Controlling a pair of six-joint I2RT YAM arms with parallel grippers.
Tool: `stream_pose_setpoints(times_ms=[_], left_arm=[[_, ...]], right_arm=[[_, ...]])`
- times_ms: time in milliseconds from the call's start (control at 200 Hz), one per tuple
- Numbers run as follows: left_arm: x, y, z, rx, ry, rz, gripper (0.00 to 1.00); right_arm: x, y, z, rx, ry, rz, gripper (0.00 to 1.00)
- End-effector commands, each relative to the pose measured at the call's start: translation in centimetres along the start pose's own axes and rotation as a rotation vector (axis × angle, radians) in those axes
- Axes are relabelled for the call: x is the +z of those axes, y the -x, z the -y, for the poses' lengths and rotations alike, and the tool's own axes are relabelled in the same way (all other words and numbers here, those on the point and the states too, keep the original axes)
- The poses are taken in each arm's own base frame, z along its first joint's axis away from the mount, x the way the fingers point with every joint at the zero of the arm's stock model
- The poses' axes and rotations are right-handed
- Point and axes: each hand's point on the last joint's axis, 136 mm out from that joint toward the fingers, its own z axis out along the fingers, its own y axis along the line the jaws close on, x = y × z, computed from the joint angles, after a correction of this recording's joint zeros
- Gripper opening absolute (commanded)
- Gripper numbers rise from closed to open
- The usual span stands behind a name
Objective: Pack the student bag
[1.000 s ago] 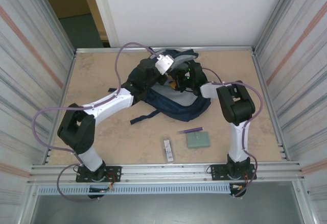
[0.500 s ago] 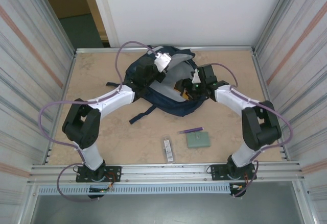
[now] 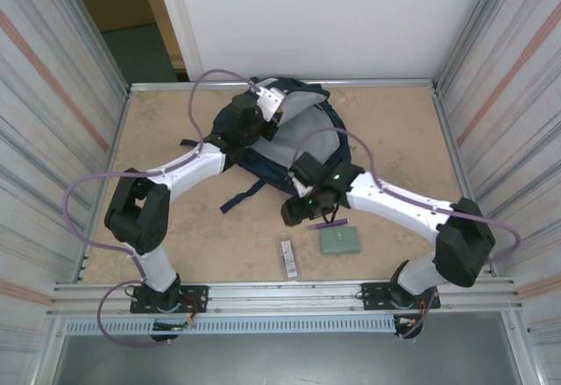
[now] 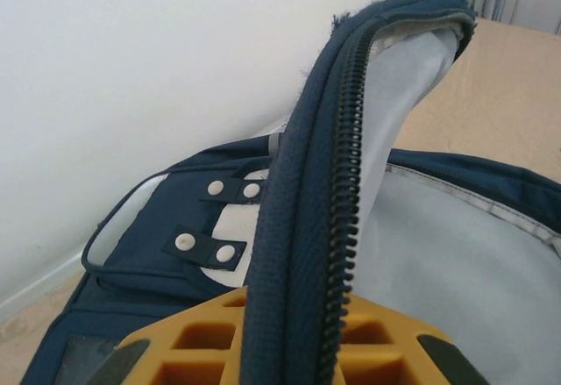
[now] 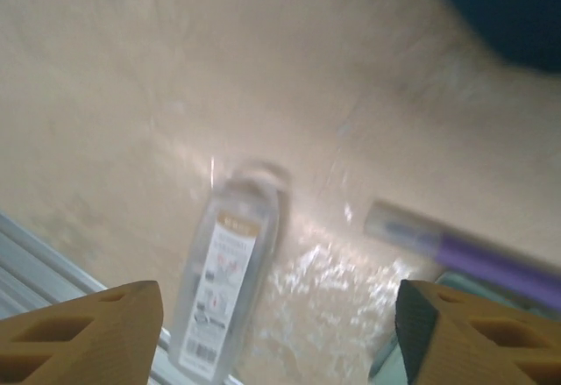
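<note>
Lying on tan tabletop [image 3: 166, 131], student bag [image 3: 307, 131], ribbed metal sidewalls [image 3: 53, 96], white back wall [image 3: 324, 17]

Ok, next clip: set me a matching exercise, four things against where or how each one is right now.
Things:
1. bag
2. left gripper
3. right gripper
4. green pad

Places or states:
A. open, with a clear packet and a purple pen below it
B. flat on the table, near side, next to the pen
C. far side of the table, open, grey lining showing
D. shut on the bag's zipper edge

Pairs: 1-C, 2-D, 3-A, 4-B
</note>
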Motion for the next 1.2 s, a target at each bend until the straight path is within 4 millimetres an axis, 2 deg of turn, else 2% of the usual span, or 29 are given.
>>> stream_pose_setpoints(times_ms=[0,85,301,411,556,611,797,962,1107,1193], left_arm=[[-0.6,-1.4,-2.6,-0.127,0.039,-0.043,0.06],[-1.0,-1.0,-2.9,-0.145,0.033,-0.032,0.06],[-1.2,-0.6,-2.8,-0.152,0.021,-0.026,0.06],[-1.2,-0.7,-2.7,-0.163,0.016,-0.031,0.06],[-1.5,-0.6,-2.7,-0.169,0.015,-0.034,0.05],[-1.6,-0.7,-2.7,-0.17,0.014,-0.036,0.06],[-2.0,-0.3,-2.8,-0.174,0.016,-0.035,0.06],[-2.5,0.3,-2.8,-0.179,0.009,-0.029,0.06],[-3.2,1.1,-2.7,-0.182,0.0,-0.019,0.05],[-3.4,1.5,-2.9,-0.2,0.005,-0.022,0.05]], right_arm=[[1.1,-2.8,-0.2,-0.024,-0.14,-0.102,0.76],[2.6,-4.0,-2.0,-0.041,-0.145,-0.136,0.79],[6.5,-6.5,-4.1,-0.026,-0.177,-0.228,0.79],[7.9,-7.3,-4.5,-0.007,-0.187,-0.266,0.76],[8.9,-8.1,-3.5,0.016,-0.241,-0.284,0.72],[9.2,-8.2,-3.3,0.024,-0.244,-0.284,0.67],[9.3,-8.0,-3.4,0.034,-0.233,-0.267,0.54],[9.1,-7.6,-2.9,0.073,-0.218,-0.246,0.49],[7.4,-5.7,-2.9,0.102,-0.159,-0.189,0.49],[5.8,-3.5,-1.9,0.154,-0.115,-0.14,0.49]])
